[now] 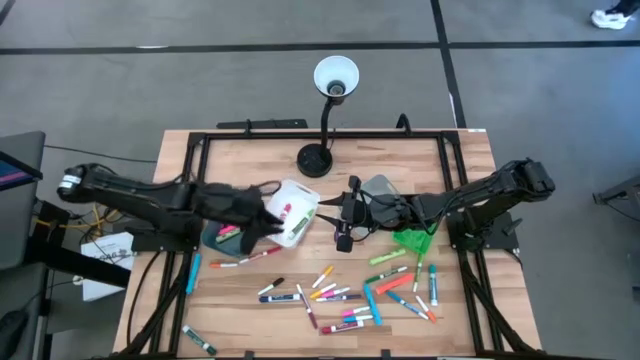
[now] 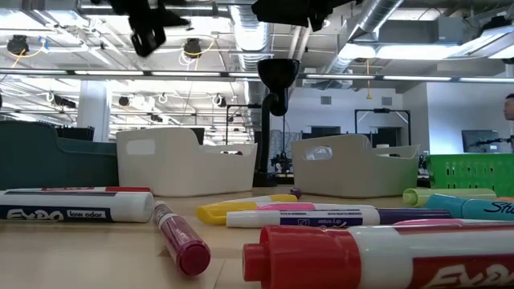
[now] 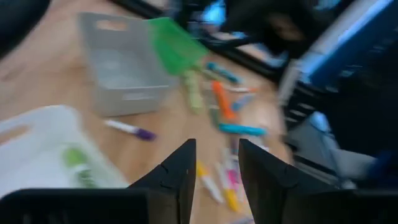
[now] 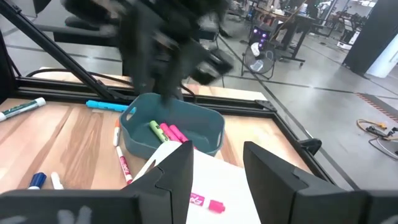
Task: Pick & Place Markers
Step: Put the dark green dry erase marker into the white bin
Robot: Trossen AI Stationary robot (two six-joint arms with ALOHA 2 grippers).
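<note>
Many markers (image 1: 340, 295) lie scattered flat on the near half of the wooden table. A teal bin (image 4: 174, 127) holds a green and two pink markers (image 4: 165, 132). Beside it, the white bin (image 1: 292, 210) holds a pink marker (image 4: 205, 202) and a green one (image 3: 78, 163). My left gripper (image 3: 216, 146) hangs open and empty above the gap between the teal and white bins (image 1: 268, 222). My right gripper (image 4: 217, 149) hangs open and empty just right of the white bin (image 1: 343, 228), pointing toward it.
A grey bin (image 1: 385, 190) and a green bin (image 1: 412, 240) stand right of centre under the right arm. A desk lamp's base (image 1: 315, 160) stands at the table's far middle. Black frame rails (image 1: 200, 140) run along the table's edges. A purple-capped marker (image 3: 130, 129) lies between the bins.
</note>
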